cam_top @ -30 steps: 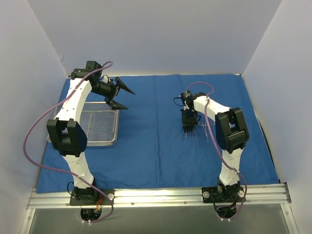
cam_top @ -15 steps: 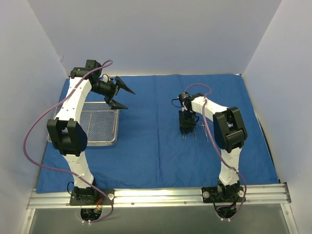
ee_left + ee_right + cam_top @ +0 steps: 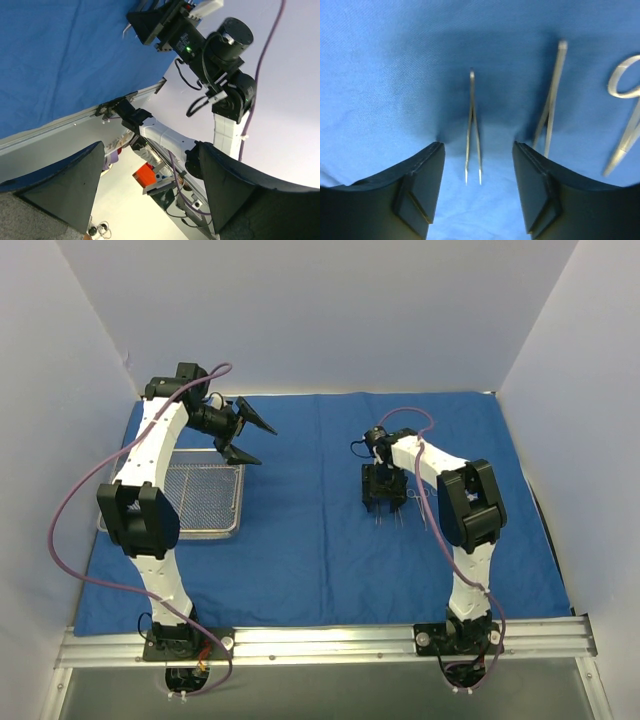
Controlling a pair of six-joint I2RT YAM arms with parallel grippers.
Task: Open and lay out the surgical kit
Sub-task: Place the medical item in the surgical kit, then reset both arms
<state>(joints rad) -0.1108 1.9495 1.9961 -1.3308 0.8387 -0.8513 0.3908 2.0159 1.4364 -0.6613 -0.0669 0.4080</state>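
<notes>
Royal-blue cloth wrap [image 3: 320, 550] spread flat, silver wire-mesh tray [image 3: 238, 502] looks empty, thin steel instruments [image 3: 472, 132] laid out. Left hand [image 3: 250, 438], right hand [image 3: 384, 508] both open, holding nothing. Nearly done imo.

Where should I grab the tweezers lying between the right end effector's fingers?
Probably grip the tweezers mid-length, coming straight down from above: they lie flat on the blue cloth, and their two thin arms sit close enough to pinch across.

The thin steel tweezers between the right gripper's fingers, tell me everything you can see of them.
The tweezers are slim, bright steel: two straight arms joined at the far end, tips slightly apart towards the camera. They lie flat on the blue cloth, in the gap of the open right gripper, neither finger touching them. Another steel instrument lies apart, to the side.
</notes>
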